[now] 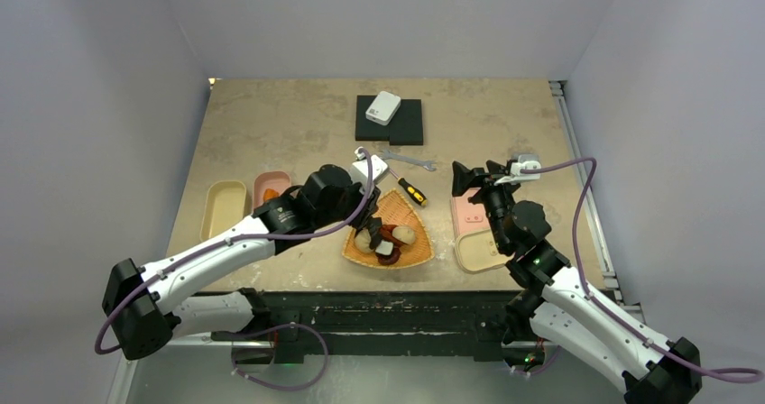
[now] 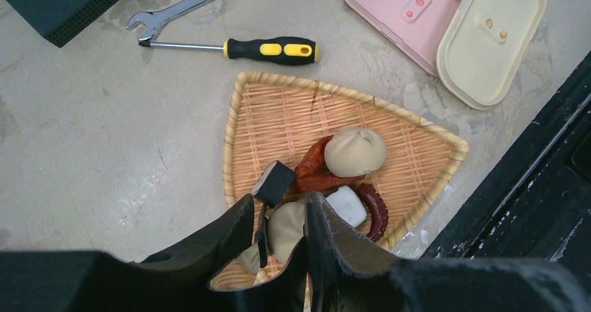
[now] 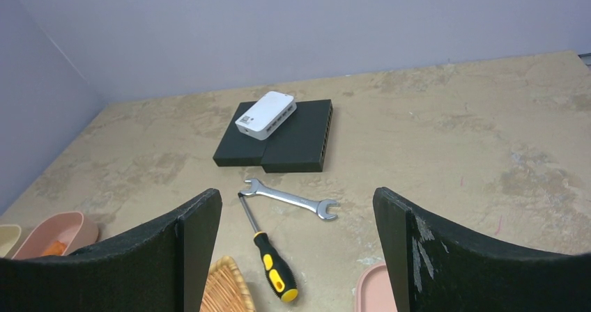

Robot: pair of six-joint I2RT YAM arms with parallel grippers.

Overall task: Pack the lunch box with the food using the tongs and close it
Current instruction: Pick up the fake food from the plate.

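The packing looks like it has only just begun. On the left of the table (image 1: 298,124) two open lunch box bottoms sit side by side. The long beige plastic box (image 1: 225,207) looks bare inside. The long pink plastic box (image 1: 268,184) has one small orange food bit (image 1: 271,194) in it. Next comes the left hand (image 2: 280,202), over the yellow woven basket (image 2: 279,110). It holds the slim dark tongs (image 2: 273,182), with its fingers partly squeezed on them. One tong tip shows as a thin dark strip, and the other is hidden behind a finger. A round beige bun (image 2: 286,228) sits right between the fingers. I think the tongs are set to pinch it, but I cannot tell if it is gripped. Most of the food is in the basket: a second round beige bun (image 2: 356,151), a bumpy red sausage (image 2: 313,167), a curved dark red piece (image 2: 376,211), a small white block (image 2: 346,205) and a dark square piece. They lie in a heap, touching each other. Further right, the right hand (image 1: 464,180) is wide open and holds nothing. It hangs above the flat pink lid (image 2: 401,16), which lies on the table touching the flat beige lid (image 2: 491,37). So almost all the food has yet to go in, and the lids have yet to go on.
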